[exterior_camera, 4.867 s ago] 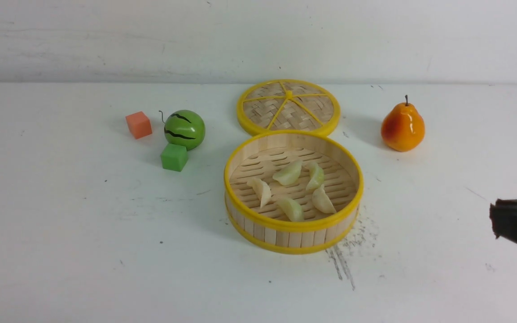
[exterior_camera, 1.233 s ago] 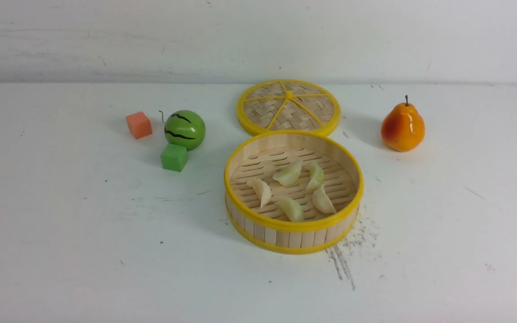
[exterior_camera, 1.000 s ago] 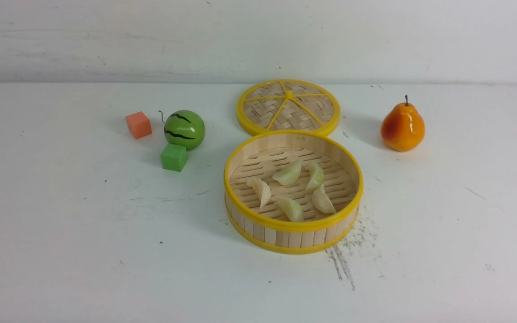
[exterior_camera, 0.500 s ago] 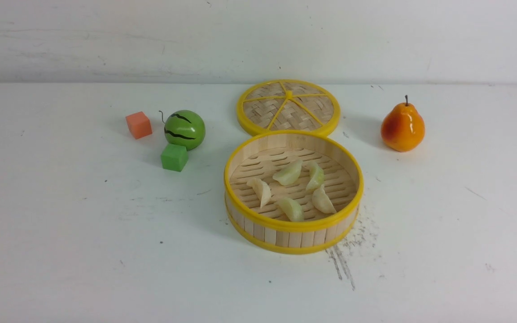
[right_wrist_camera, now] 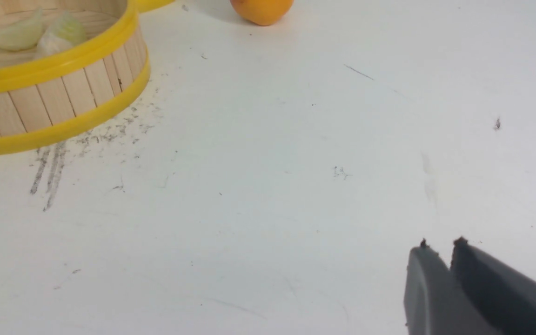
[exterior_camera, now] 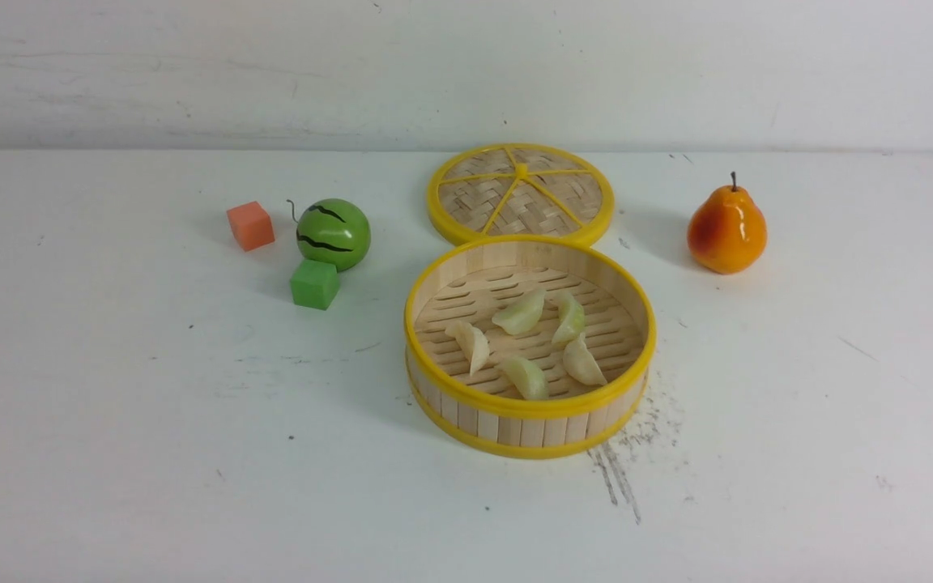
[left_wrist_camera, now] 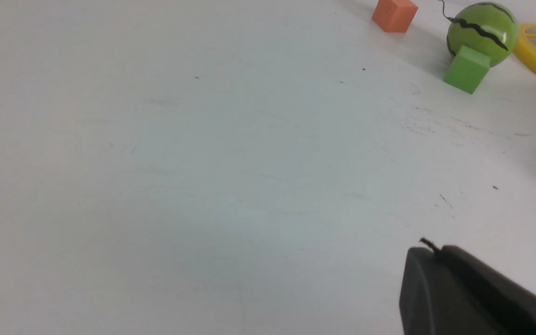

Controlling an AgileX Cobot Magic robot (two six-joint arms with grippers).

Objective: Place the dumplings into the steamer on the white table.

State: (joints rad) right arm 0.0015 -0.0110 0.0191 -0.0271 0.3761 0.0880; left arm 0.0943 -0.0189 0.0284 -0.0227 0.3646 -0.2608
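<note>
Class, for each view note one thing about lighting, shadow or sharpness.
Front view: a bright glare spot on the pear. Left wrist view: the left gripper is a blurred dark shape. Right wrist view: the steamer looks sharp.

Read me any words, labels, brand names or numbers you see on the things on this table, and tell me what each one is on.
None: no readable text in any view.
The watermelon toy has only black wavy stripes; the white table shows only scuffs and scratches.
</note>
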